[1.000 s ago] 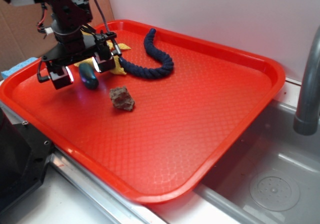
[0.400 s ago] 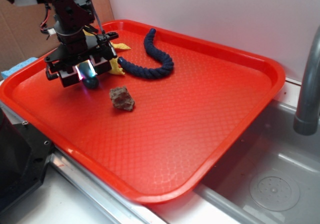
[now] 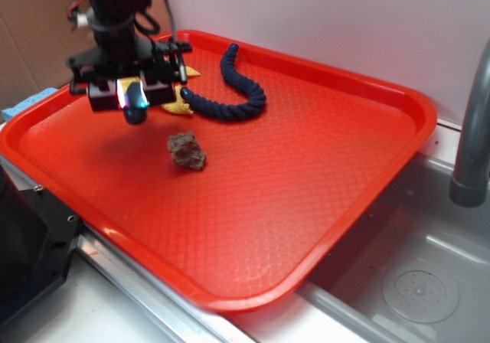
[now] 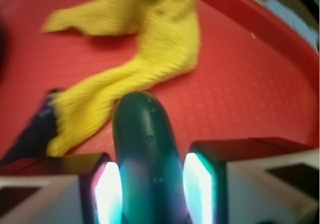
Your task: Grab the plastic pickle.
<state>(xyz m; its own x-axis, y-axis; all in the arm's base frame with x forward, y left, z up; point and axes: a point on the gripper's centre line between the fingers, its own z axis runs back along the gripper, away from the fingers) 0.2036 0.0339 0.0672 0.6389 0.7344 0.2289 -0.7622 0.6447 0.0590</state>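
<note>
Lifted clear of the red tray [image 3: 321,205] now, my gripper [image 3: 134,98] pinches the plastic pickle [image 4: 145,154] firmly between both pads, so I judge the grab essentially done.

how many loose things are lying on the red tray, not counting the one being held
3: the blue rope at the back, the yellow cloth beside its end, the brown lump nearer the middle. The hand could hide more.

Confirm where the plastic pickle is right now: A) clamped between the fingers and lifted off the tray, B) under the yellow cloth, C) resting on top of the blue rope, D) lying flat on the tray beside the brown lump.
A: the plastic pickle sits between the two fingers in the wrist view, and the exterior view shows the gripper holding it above the tray.
</note>
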